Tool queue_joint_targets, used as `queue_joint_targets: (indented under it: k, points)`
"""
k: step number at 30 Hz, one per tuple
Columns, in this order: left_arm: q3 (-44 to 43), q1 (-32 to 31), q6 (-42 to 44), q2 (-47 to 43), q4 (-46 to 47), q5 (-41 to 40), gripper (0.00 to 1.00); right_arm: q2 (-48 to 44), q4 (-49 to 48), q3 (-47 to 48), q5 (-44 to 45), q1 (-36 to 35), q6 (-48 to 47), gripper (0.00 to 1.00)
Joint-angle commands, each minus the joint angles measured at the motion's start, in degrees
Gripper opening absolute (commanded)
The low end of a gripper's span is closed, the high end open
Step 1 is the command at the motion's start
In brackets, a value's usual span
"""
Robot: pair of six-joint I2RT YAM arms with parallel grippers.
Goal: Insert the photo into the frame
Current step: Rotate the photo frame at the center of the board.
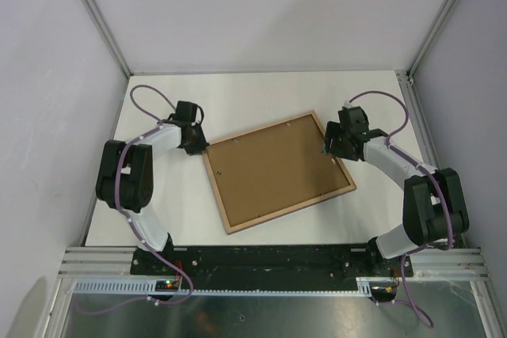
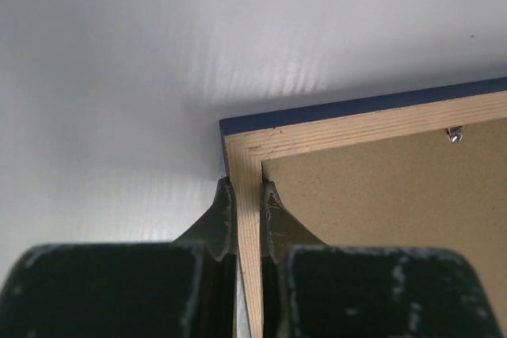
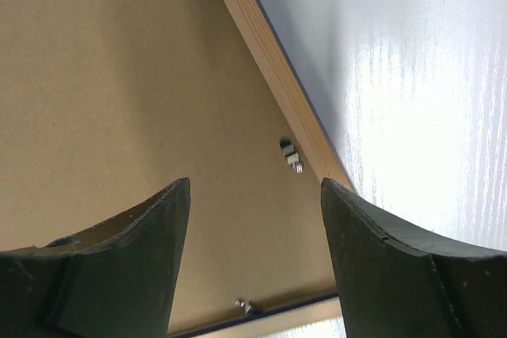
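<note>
Fingers point(image 2: 222, 215) of the left gripper point(image 2: 248, 191) are clenched on the frame point(image 2: 356, 128), one on each side of its light wood rail just below a mitred corner. The outer finger is against the navy edge and the inner one rests on the brown backing board point(image 2: 380, 211). From the top camera, the frame point(image 1: 291, 208) lies flat on the white tabletop point(image 1: 261, 93) with its wooden back upward. It is turned at an angle between the two arms, and the backing board point(image 1: 277, 170) fills its opening. The left gripper point(image 1: 194, 146) meets the frame at its far-left corner, and the right gripper point(image 1: 329, 148) hangs over the middle of the right rail. In the right wrist view, the right gripper point(image 3: 255, 184) has its fingers point(image 3: 142, 251) released and spread wide, grasping nothing. Between them shows the backing board point(image 3: 119, 77), the wood rail point(image 3: 277, 61) running diagonally and the bare tabletop point(image 3: 412, 77) beyond it. A small metal tab point(image 3: 291, 156) sits beside that rail, a second one point(image 3: 244, 305) lies near the lower rail, and another point(image 2: 454, 134) shows in the left wrist view by the upper rail.
</note>
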State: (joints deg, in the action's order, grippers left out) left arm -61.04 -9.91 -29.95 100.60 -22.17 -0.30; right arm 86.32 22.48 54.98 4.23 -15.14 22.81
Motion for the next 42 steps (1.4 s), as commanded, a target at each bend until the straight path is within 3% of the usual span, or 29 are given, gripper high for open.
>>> queue_joint_targets:
  k: [1, 7, 19, 42]
  points:
    - [-4.23, 1.05, 11.22, 1.55, 2.4, 6.46, 0.0, -3.04, -1.02, -0.86, 1.38, 0.19, -0.84, 0.72]
    - [-6.33, 2.64, 15.25, 3.28, 2.21, 6.84, 0.0, -4.24, -1.45, -2.44, 2.37, 0.03, -1.02, 0.75]
    - [-9.77, 3.46, 14.48, 6.32, 1.55, 4.48, 0.0, -9.64, -2.34, -11.71, 2.96, -4.58, 1.2, 0.75]
    - [-11.13, 3.44, 14.86, 7.0, 1.41, 5.01, 0.0, -5.35, -4.6, -15.01, 6.91, -9.55, 1.83, 0.54]
